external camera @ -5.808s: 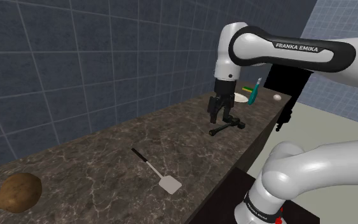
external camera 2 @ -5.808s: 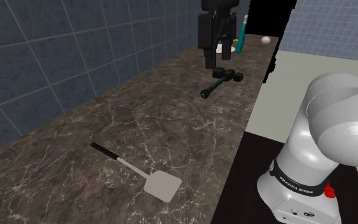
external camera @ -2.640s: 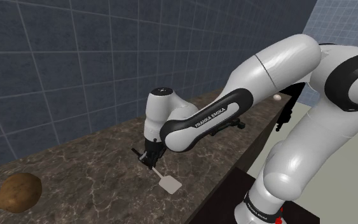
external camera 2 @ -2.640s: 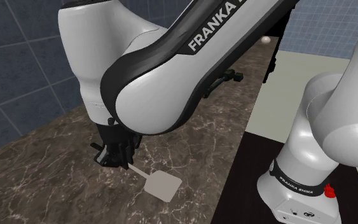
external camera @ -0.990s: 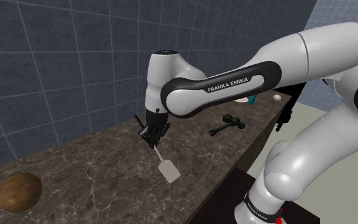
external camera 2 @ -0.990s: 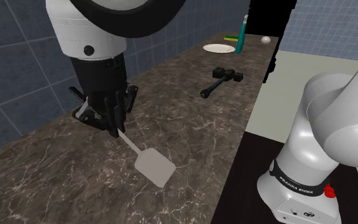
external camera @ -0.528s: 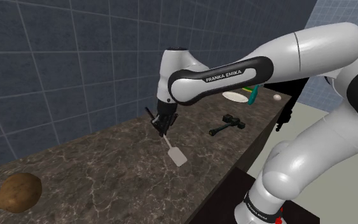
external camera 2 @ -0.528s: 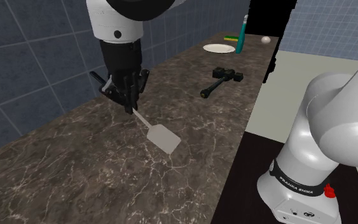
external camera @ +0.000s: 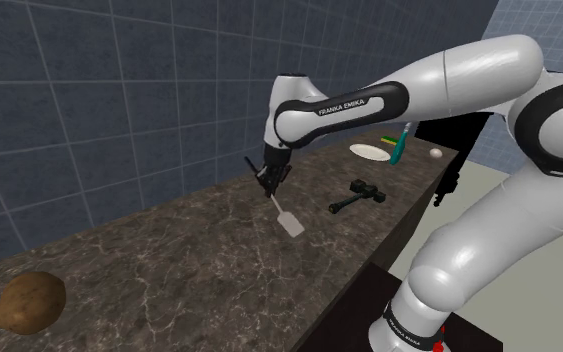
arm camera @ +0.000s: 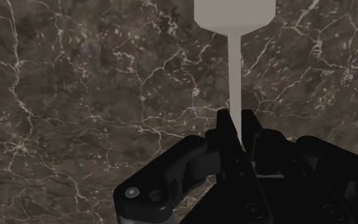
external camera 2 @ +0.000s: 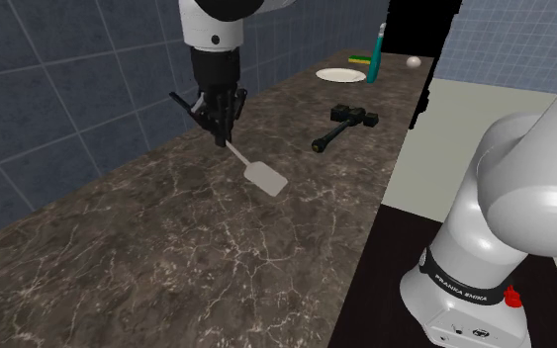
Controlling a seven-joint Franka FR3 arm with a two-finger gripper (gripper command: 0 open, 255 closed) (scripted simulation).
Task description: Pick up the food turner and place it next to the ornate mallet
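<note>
The black two-finger gripper [external camera 2: 219,127] has its fingers clamped on the food turner [external camera 2: 264,177], a pale grey flat-bladed utensil with a thin shank and a black handle. The grip sits near where shank meets handle, so the blade hangs tilted downward below the fingers. It appears clear of the dark white-veined marble surface [external camera: 149,270], which prevents dragging.

The ornate black mallet [external camera: 358,195] lies flat on the surface, and the turner is well apart from it. A white plate [external camera: 369,151] lies beyond the mallet, on its far side from the turner.

Judged step: carry toward the mallet. Bare surface adjoins the mallet on the turner's side, which suits set-down without contact.
</note>
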